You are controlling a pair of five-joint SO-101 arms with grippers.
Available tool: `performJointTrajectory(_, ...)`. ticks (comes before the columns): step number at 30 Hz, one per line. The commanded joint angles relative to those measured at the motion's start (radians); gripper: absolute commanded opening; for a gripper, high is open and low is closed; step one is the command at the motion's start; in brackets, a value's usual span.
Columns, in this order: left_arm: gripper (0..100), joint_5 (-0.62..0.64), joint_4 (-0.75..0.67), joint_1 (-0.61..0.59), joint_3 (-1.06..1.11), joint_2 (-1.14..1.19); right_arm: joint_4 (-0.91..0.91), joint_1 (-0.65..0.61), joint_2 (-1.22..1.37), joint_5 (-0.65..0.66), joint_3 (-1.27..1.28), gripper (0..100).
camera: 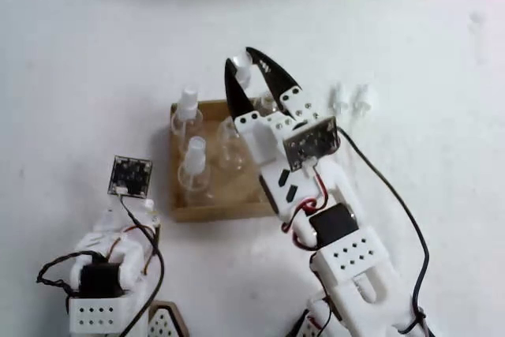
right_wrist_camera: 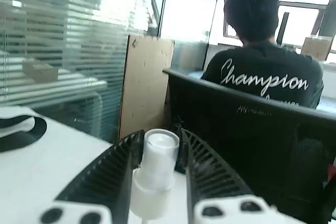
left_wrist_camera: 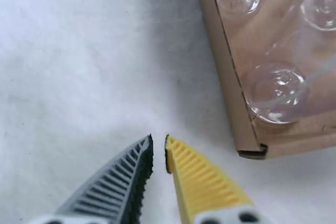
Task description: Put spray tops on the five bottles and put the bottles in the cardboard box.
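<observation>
Under everything, the desk (camera: 79,53): white all over, and it carries both arms and all the things.
Right arm (camera: 347,258): white with black parts and red wires. It stretches from the near edge up along the right side of the box.
Left arm (camera: 102,282): folded low near the front edge, to the left of the box and well apart from the right arm.
Cardboard box (camera: 217,209): brown and shallow, lying flat on the desk between the two arms.
Capped bottles (camera: 188,112): two clear bottles stand upright in the left side of the box, one behind the other. Each wears a white top.
Bare bottles (camera: 233,147): clear, with no top on, in the middle of the box next to the capped bottles. How many there are I cannot tell.
Right end effector (camera: 241,59): black fingers by the far side of the box, squeezed onto the held spray top (right_wrist_camera: 157,166).
Left end effector (left_wrist_camera: 159,142): one grey finger and one yellow finger, tips nearly together with nothing between them. It is over bare desk just beside a corner of the box.
Held spray top: white and upright between the black fingers. Whether a bottle hangs under it I cannot tell.
Loose spray tops (camera: 339,100): two small white ones side by side on the desk, to the right of the box, hard to see well.
</observation>
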Motion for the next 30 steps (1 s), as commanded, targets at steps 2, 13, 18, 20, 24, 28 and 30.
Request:
performJointTrajectory(2,5,-0.006,0.005,0.012,0.002,-0.008,0.094,-0.015,0.001,0.006,0.014,1.5)
performJointTrajectory(13,5,-0.006,0.005,0.012,0.002,-0.008,0.091,-0.054,0.004,0.008,0.112,1.5)
performJointTrajectory(18,5,-0.006,0.005,0.012,0.002,-0.008,-0.010,-0.056,0.004,0.008,0.189,1.5)
performJointTrajectory(20,5,-0.006,0.005,0.012,0.002,-0.008,-0.082,-0.056,0.004,0.008,0.236,1.5)
performJointTrajectory(24,5,-0.006,0.005,0.012,0.002,-0.008,-0.173,-0.056,0.004,0.008,0.302,1.5)
performJointTrajectory(28,5,-0.006,0.005,0.012,0.002,-0.008,-0.171,-0.056,0.005,0.008,0.313,1.5)
performJointTrajectory(30,5,-0.006,0.005,0.012,0.002,-0.008,-0.174,-0.056,0.022,0.008,0.311,1.5)
